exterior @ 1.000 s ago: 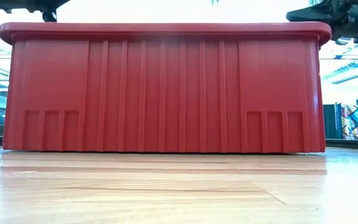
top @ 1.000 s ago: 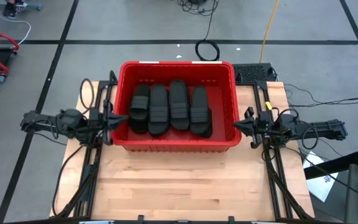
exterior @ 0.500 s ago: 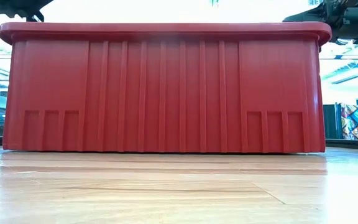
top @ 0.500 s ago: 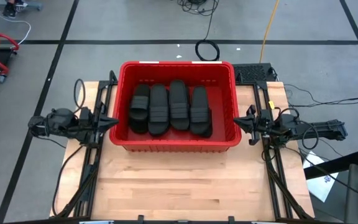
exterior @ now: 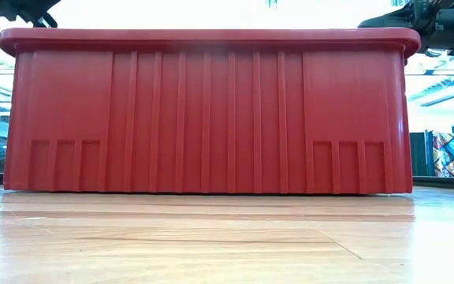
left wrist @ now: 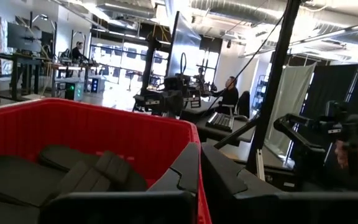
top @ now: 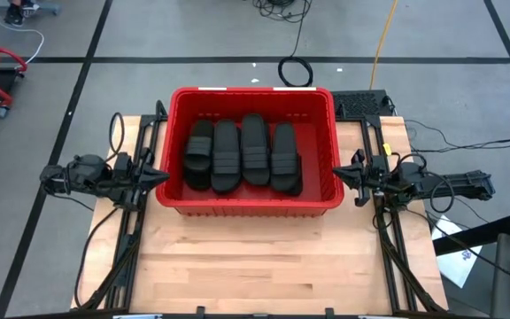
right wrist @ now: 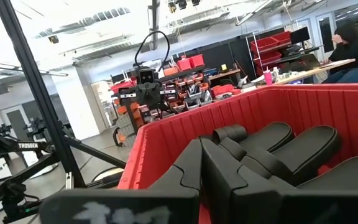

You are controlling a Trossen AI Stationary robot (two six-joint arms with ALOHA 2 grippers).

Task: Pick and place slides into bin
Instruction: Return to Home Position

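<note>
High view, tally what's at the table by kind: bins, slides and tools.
Bin: 1
Slides: 4 showing, all in the bin; any underneath are hidden
Tools: 2, left tool and right tool, one beside each end of the bin
Total: 7
</note>
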